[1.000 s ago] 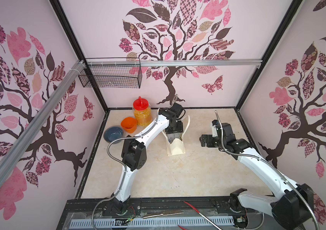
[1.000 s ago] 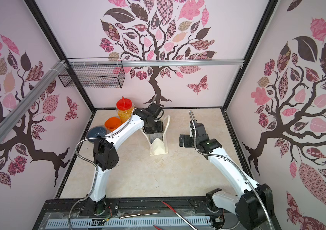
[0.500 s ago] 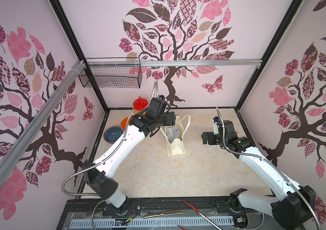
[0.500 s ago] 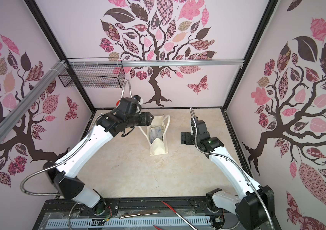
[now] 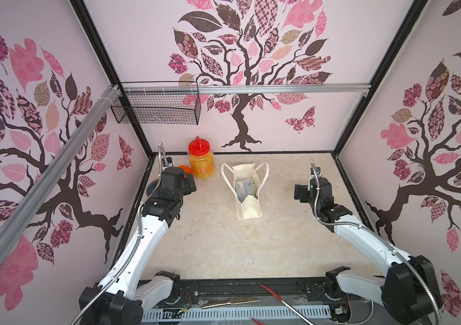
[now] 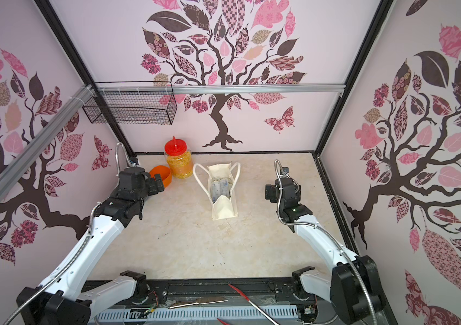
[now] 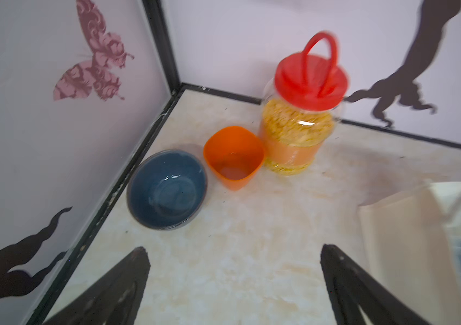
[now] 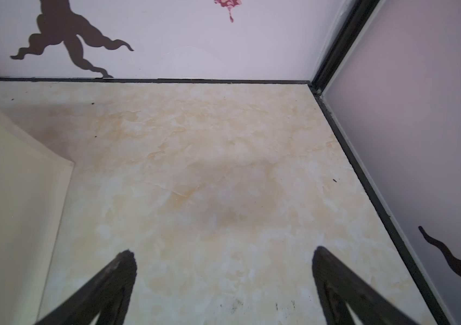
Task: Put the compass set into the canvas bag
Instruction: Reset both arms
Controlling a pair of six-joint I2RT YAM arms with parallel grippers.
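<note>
Marbled tabletop [image 5: 212, 247] carries the canvas bag [image 5: 249, 209] standing upright near its middle, with the compass set [image 5: 245, 187] lying inside. On either side, apart from it, the left tool [image 7: 233, 249] and the right tool [image 8: 222, 250] hover spread, empty.

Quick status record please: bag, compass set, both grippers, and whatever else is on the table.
bag: standing, mouth open
compass set: inside bag
left gripper: open, empty, clear of bag, facing the bowl and cup
right gripper: open, empty, clear of bag on its other side
other: jar, cup, bowl grouped in far left corner
task: looks done
</note>
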